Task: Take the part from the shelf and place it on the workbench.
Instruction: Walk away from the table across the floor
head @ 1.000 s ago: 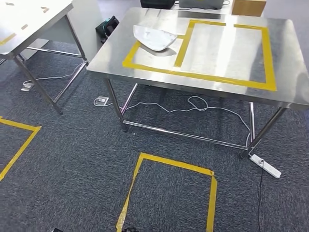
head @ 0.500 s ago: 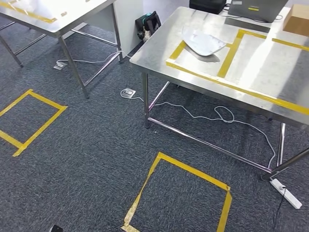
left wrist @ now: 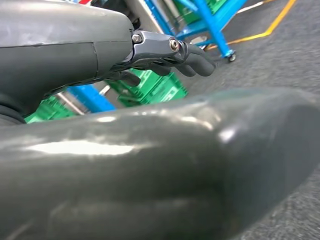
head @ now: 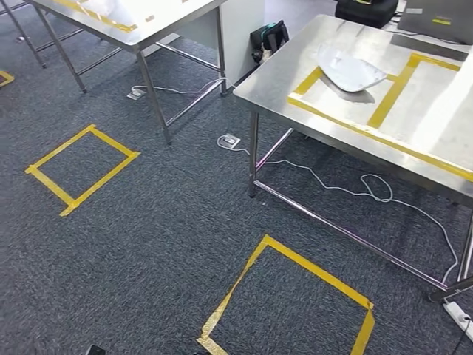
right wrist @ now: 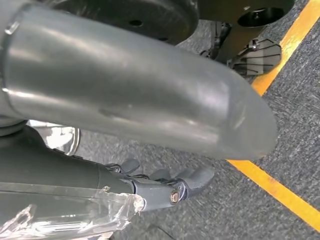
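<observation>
A white curved part lies on the steel workbench at the right of the head view, inside a yellow tape outline. In the left wrist view my left hand hangs with its dark fingers stretched out and its thick thumb apart, nothing in it. Behind it stands a blue shelf frame with green crates. In the right wrist view my right hand hangs over the carpet, fingers slightly bent, thumb apart, holding nothing.
A second steel table stands at the upper left. Two yellow tape squares mark the carpet. A white cable and a power strip lie under the workbench. A black bag sits between the tables.
The camera has swung to the left: the workbench has slid toward the picture's right, and the second table and a floor square have moved further into view.
</observation>
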Action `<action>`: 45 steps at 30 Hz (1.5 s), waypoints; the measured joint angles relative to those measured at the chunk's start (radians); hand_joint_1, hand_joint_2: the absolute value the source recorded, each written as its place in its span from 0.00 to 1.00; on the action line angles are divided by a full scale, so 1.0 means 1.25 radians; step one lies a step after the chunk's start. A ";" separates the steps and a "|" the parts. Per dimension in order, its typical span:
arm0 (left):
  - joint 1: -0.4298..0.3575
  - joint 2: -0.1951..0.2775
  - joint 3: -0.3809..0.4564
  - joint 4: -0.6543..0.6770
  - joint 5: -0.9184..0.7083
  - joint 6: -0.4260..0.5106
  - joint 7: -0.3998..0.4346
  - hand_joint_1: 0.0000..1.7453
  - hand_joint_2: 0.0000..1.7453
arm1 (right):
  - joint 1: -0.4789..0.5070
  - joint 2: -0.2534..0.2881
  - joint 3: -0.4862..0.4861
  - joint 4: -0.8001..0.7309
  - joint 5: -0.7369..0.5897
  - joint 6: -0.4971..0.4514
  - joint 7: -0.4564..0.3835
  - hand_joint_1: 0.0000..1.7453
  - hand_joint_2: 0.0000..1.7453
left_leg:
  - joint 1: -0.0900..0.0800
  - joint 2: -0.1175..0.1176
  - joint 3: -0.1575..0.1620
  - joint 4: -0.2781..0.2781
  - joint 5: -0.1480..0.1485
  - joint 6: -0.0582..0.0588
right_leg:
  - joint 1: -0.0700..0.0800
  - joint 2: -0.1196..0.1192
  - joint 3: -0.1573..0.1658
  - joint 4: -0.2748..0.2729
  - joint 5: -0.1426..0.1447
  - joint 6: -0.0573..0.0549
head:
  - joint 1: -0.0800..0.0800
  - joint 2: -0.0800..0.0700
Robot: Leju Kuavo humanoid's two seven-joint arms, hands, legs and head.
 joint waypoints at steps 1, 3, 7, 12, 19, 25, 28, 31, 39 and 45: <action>0.000 0.001 0.003 0.000 0.000 0.000 0.002 0.00 0.00 | 0.000 -0.001 0.000 0.000 0.000 0.000 0.000 0.00 0.00 | 0.004 0.003 0.004 -0.003 0.009 -0.004 | -0.001 -0.009 0.000 0.000 -0.001 0.002 | 0.000 0.000; 0.001 0.003 0.008 0.000 0.000 0.000 0.007 0.00 0.00 | -0.001 -0.001 0.000 0.001 0.000 0.000 0.001 0.00 0.00 | 0.010 0.020 0.054 -0.087 0.056 -0.013 | -0.005 -0.027 0.002 0.001 -0.004 0.010 | 0.000 0.000; -0.003 0.005 0.013 0.000 0.000 0.000 0.015 0.00 0.00 | -0.003 -0.006 0.000 0.003 0.000 -0.002 0.002 0.00 0.00 | 0.006 0.056 0.118 -0.208 0.085 0.002 | -0.003 -0.054 0.003 0.004 -0.018 0.034 | 0.001 0.000; -0.001 0.010 0.018 0.000 -0.001 0.000 0.026 0.00 0.00 | -0.006 -0.005 0.000 0.003 0.117 -0.004 0.003 0.00 0.00 | 0.004 0.018 0.115 -0.210 0.088 0.036 | -0.011 -0.004 -0.025 0.088 -0.079 0.050 | 0.011 0.000; -0.003 0.011 0.020 0.000 -0.001 0.001 0.030 0.00 0.00 | 0.000 -0.006 0.000 0.003 0.182 -0.004 0.003 0.00 0.00 | -0.004 -0.050 0.116 -0.209 0.088 0.042 | -0.007 0.060 -0.060 0.108 -0.042 0.032 | 0.015 0.000; -0.002 0.008 0.020 0.002 -0.001 0.001 0.032 0.00 0.00 | -0.001 -0.006 0.000 0.003 0.181 -0.005 0.003 0.00 0.00 | 0.000 -0.074 0.104 -0.203 0.089 0.017 | -0.006 0.071 -0.014 0.010 0.000 0.017 | 0.013 0.000; -0.004 0.006 0.020 0.004 -0.001 0.001 0.034 0.00 0.00 | 0.000 -0.006 0.000 0.004 0.180 -0.008 0.004 0.00 0.00 | -0.003 -0.017 0.057 -0.109 0.032 0.008 | -0.007 0.043 -0.010 0.002 0.005 0.008 | 0.010 0.000; -0.007 0.005 0.020 0.005 -0.001 0.000 0.035 0.00 0.00 | 0.002 -0.006 0.000 0.004 0.180 -0.008 0.004 0.00 0.00 | 0.000 -0.001 0.005 -0.002 -0.003 0.002 | -0.006 0.010 -0.010 0.002 0.002 0.006 | 0.010 0.000; -0.012 -0.001 0.020 0.007 -0.001 0.001 0.034 0.00 0.00 | -0.001 -0.008 0.003 0.005 0.180 -0.007 0.010 0.00 0.00 | -0.003 0.043 0.113 -0.206 0.082 0.021 | 0.000 -0.049 0.001 0.004 -0.019 0.033 | 0.014 0.000; -0.014 -0.001 0.020 0.007 -0.001 0.001 0.042 0.00 0.00 | 0.001 -0.008 0.009 0.005 0.180 -0.005 0.013 0.00 0.00 | -0.004 0.001 0.114 -0.207 0.084 0.045 | -0.004 0.024 -0.099 0.219 -0.125 0.043 | 0.018 0.000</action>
